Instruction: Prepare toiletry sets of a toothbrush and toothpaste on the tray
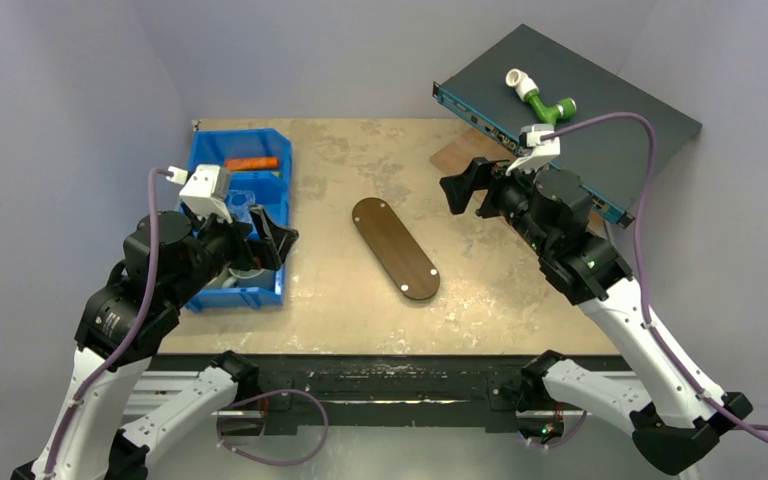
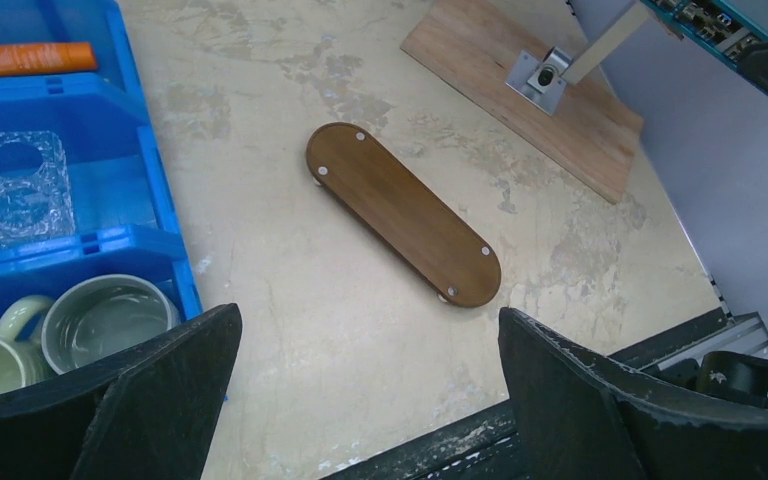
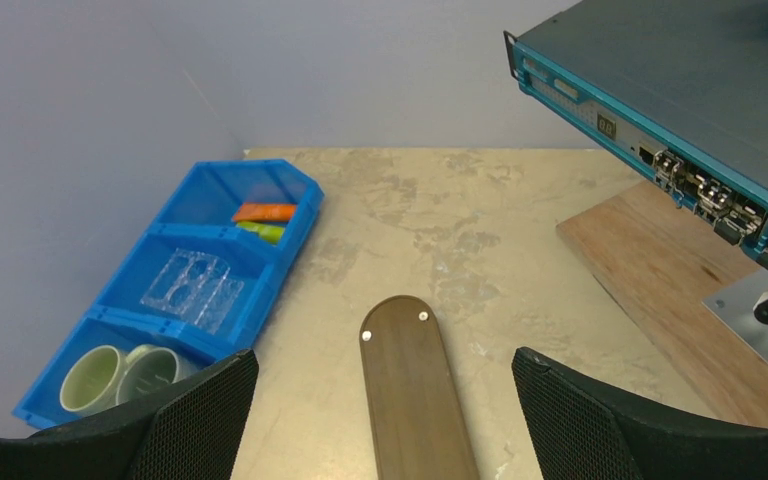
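The tray [image 1: 395, 248], a dark brown oblong board with pale dots at its ends, lies bare mid-table, also in the left wrist view [image 2: 400, 225] and the right wrist view [image 3: 415, 400]. An orange toothpaste tube [image 3: 265, 212] and a green one [image 3: 260, 231] lie in the far compartment of the blue bin [image 3: 305, 215]; the orange tube [image 2: 25, 58] shows again there. No toothbrush is in view. My left gripper [image 1: 275, 240] hovers open at the bin's near right corner. My right gripper [image 1: 465, 190] hangs open above the table, right of the tray's far end. Both are empty.
The bin [image 1: 240, 137] also holds a clear plastic holder [image 2: 10, 190] and two mugs [image 2: 110, 320]. A network switch [image 1: 600, 110] on a stand over a reddish board [image 2: 530, 90] fills the back right, with a green-and-white pipe fitting [image 1: 540, 97] on top.
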